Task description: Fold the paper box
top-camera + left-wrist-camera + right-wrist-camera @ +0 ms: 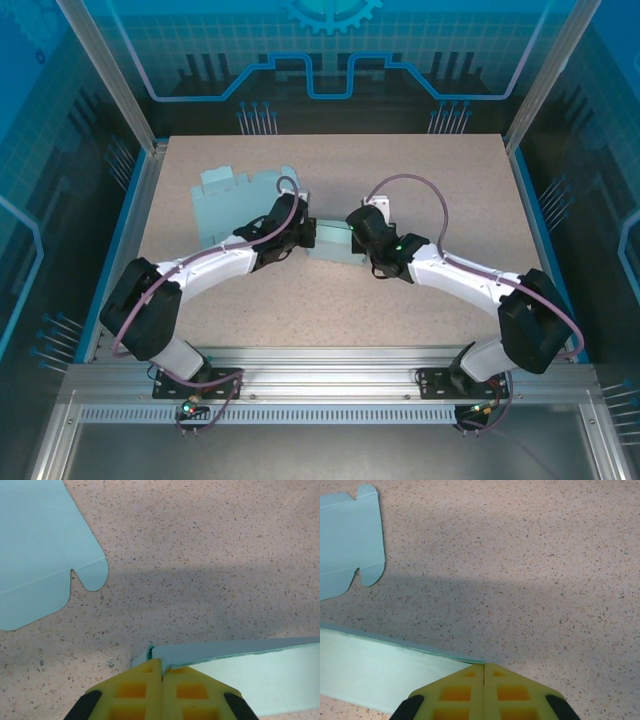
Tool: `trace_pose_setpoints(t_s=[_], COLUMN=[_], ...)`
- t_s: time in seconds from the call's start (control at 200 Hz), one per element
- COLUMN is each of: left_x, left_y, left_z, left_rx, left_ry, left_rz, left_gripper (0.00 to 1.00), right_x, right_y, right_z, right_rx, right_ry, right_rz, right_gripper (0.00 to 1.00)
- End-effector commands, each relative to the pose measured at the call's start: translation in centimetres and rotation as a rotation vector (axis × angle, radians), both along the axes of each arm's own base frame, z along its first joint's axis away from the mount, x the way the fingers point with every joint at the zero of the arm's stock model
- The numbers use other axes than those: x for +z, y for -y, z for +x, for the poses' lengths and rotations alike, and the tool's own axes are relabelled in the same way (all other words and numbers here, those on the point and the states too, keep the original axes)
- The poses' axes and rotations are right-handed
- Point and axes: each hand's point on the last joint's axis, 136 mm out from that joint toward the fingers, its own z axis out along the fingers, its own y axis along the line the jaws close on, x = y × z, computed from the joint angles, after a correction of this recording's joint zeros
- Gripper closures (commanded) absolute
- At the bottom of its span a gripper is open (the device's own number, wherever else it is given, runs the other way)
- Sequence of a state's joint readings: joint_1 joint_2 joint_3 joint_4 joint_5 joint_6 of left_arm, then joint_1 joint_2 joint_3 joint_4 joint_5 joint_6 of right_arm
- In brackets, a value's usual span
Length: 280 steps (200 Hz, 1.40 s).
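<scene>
The yellow jaws of the left gripper (pixel 161 663) are pressing fully together, pinching the left end of the folded pale turquoise paper box (pixel 260 682) at its upper edge. In the left wrist view that edge is running away to the right as a thin raised line, with a paler face sloping down below it.

The right gripper (pixel 484 666) is mirroring this. Its yellow jaws are meeting with no gap and are clamping the right end of the same box (pixel 370 672), whose top edge is slanting off to the left.

From above, the left gripper (pixel 304 232) and the right gripper (pixel 356 230) are facing each other near the middle of the speckled beige worktop (pixel 440 180). The box (pixel 331 246) is sitting between them, its lower part reaching slightly nearer than the jaws.

Just left of and beyond the left gripper, a flat pale turquoise paper cut-out with rounded tabs (pixel 232 200) is lying on the worktop. Its near right corner is passing under the left arm's wrist. In the wrist views the cut-out (pixel 35 550) (pixel 347 540) is lying apart from the held box, with bare worktop between them.

Open surface is stretching to the far edge, across the whole right half and along the near strip in front of the arm bases. A blue rim (pixel 118 240) and aluminium frame posts (pixel 110 75) are bounding the worktop at its sides.
</scene>
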<state>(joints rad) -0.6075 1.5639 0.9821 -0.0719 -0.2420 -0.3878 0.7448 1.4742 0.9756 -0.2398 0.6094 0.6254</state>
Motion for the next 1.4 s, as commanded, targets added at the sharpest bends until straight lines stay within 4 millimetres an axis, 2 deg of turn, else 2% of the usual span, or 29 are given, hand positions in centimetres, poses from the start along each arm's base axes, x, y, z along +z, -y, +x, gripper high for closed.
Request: trace_pose_setpoints(t_s=[0.0,0.34,0.505,0.72,0.78,0.8,0.92,1.081,1.146,1.211,1.341,1.396], left_x=[-4.2,-4.4,-4.3,-4.7,-4.9,-4.9,-5.4,-5.6,-5.3,-4.4,-2.2,-1.2], left_y=[-0.2,0.4,0.3,-0.7,-0.9,-1.0,-1.0,-0.6,-0.5,-0.3,-0.5,-0.4], left_z=[-3.4,-3.8,-3.7,-3.7,-3.8,-3.8,-4.0,-4.4,-4.7,-5.0,-5.5,-5.8], left_rx=[-0.024,-0.025,-0.017,0.018,0.025,0.027,0.021,-0.001,-0.009,-0.021,-0.02,-0.028], left_ry=[-0.149,-0.144,-0.136,-0.124,-0.123,-0.123,-0.12,-0.12,-0.115,-0.1,-0.073,-0.063], left_rz=[0.053,0.049,0.058,0.086,0.093,0.095,0.087,0.053,0.029,0.0,-0.039,-0.065], left_gripper=[1.0,1.0,1.0,1.0,1.0,1.0,1.0,0.82,0.66,0.51,0.33,0.22], right_x=[-0.7,-0.7,-2.3,-4.9,-4.9,-5.8,-6.6,-7.4,-7.5,-7.3,-6.8,-6.7], right_y=[-2.5,-3.4,-3.4,-2.1,-2.2,-1.7,-1.2,-1.0,-0.9,-0.9,-0.9,-0.9], right_z=[-0.6,-0.2,-0.8,-2.3,-2.4,-2.9,-3.5,-3.6,-3.7,-3.6,-3.5,-3.4], right_rx=[0.049,0.045,0.05,0.042,0.05,0.052,0.071,0.083,0.084,0.081,0.082,0.08], right_ry=[-0.044,-0.041,-0.063,-0.091,-0.083,-0.097,-0.099,-0.097,-0.095,-0.089,-0.078,-0.075], right_rz=[0.044,0.065,0.037,0.014,0.019,0.001,-0.016,-0.042,-0.049,-0.056,-0.066,-0.073], right_gripper=[0.93,0.94,0.94,0.95,0.95,0.95,0.95,0.95,0.95,0.95,0.95,0.95])
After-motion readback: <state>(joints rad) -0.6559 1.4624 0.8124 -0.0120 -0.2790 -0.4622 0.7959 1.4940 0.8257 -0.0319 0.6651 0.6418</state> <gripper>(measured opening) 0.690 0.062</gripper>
